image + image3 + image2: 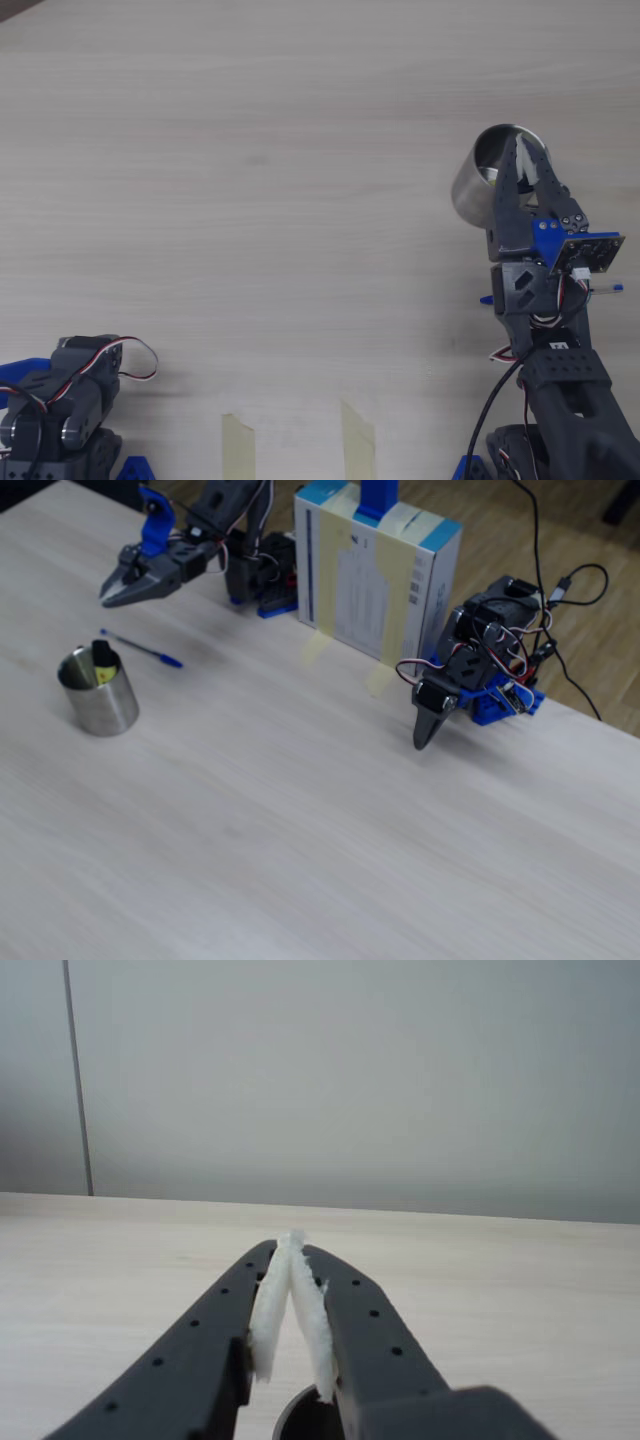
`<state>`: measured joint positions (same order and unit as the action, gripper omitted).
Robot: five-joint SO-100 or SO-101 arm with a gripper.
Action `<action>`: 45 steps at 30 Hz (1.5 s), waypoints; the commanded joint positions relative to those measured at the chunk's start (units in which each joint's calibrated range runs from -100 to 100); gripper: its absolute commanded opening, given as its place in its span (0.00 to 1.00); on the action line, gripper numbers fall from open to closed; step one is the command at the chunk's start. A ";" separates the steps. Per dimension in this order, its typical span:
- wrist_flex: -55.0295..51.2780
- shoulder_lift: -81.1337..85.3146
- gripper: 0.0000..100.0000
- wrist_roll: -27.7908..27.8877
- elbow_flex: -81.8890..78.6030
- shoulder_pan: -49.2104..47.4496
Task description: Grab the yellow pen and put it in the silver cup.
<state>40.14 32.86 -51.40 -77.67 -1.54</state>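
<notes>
- The gripper [293, 1243] was closed and empty, its white-padded fingers [270, 1310] meeting at the tips in the wrist view; the overhead view [519, 143] and the fixed view [108, 598] agreed.
- In the fixed view it hung in the air above and behind the silver cup [99, 694], not touching it; from overhead its tips overlapped the cup's [478, 186] rim.
- The yellow pen [103, 662] stood inside the cup, black cap up, leaning on the wall.
- A thin blue pen [141, 648] lay on the table just behind the cup, under the gripper.
- The arm [236, 525] reached out nearly level toward the cup from its base at the far edge; from overhead [548, 330] it stretched up from the bottom right.
- The table [300, 810] was pale wood grain and matte, with two strips of tape [358, 440] well away from the cup.
- A white and blue box [375, 580] stood beside the arm's base.
- A second arm [470, 680] sat folded beyond the box, far from the cup.
- A plain grey wall [400, 1080] rose behind the table in the wrist view.
</notes>
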 commanded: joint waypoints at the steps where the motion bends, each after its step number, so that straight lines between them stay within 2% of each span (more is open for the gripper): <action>1: 0.23 4.29 0.02 0.42 -1.73 0.19; 12: -0.19 15.33 0.02 0.42 -13.11 0.37; 23: -19.62 27.12 0.02 0.37 -14.74 0.19; 30: -22.67 35.26 0.02 0.00 -21.79 1.00; 35: -31.92 41.40 0.02 -0.10 -22.06 1.09; 45: -57.78 55.35 0.02 -0.10 -22.06 1.09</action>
<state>-12.01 84.67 -51.40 -98.57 -0.79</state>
